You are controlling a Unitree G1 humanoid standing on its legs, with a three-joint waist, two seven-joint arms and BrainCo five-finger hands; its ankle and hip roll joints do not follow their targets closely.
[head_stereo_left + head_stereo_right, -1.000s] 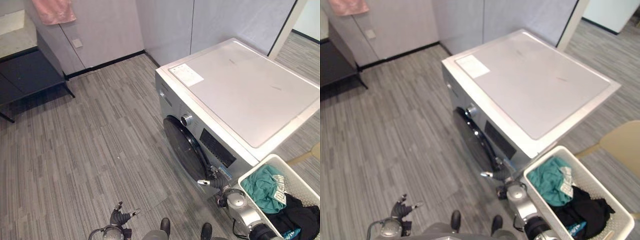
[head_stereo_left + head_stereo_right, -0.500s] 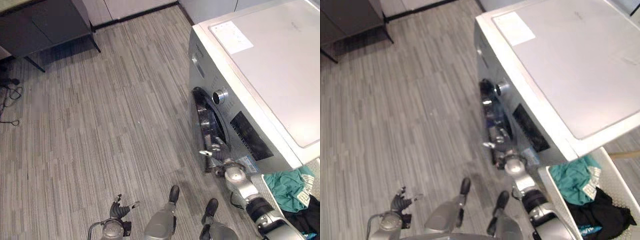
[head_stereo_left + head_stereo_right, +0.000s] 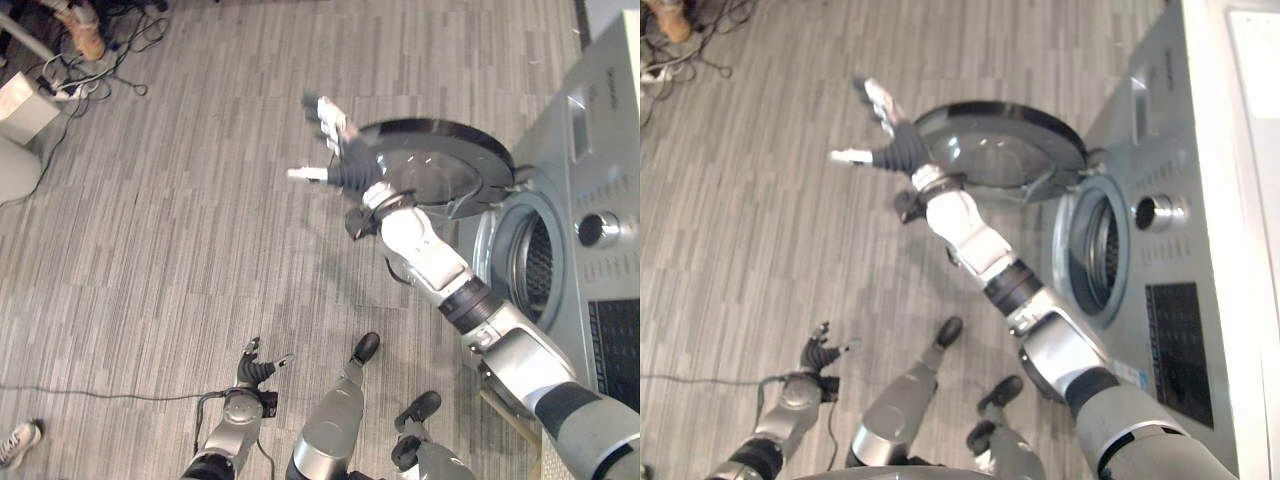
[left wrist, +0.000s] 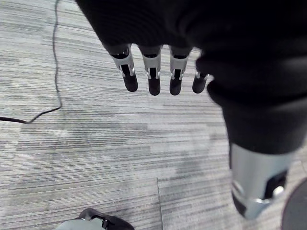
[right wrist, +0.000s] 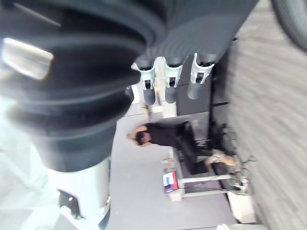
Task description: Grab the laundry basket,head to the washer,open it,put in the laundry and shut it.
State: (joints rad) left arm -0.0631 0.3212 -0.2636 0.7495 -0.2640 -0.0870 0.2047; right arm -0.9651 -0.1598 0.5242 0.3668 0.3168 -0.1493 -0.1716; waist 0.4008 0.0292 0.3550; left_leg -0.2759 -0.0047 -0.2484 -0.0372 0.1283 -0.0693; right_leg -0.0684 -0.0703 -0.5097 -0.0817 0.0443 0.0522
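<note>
Door-opening step looks done or nearly so: washer (image 3: 590, 250) sits at the right side, its round door (image 3: 440, 165) swung wide out over the floor (image 3: 150, 250), hinge side toward the machine, drum opening (image 3: 525, 265) exposed and dark inside. Right hand (image 3: 335, 150) is at the outer rim of the door, on the edge farthest from the washer, fingers straight and spread, thumb out, gripping nothing; right wrist view agrees, fingers (image 5: 165, 84) extended with nothing between them. Can't tell whether the palm touches the door rim or is just beside it. Left hand (image 3: 255, 370) hangs low over the floor, well apart from the washer, fingers relaxed and empty; left wrist view shows the fingers (image 4: 153, 76) loosely straight above bare floor. No laundry basket to point at here, so its place can't be told from these views; neither hand carries it or any laundry. Judgement: opening is complete enough, loading comes next. That calls for pulling the right hand away from the door, finding the basket, grasping a garment and feeding it into the drum opening without knocking the door shut.
</note>
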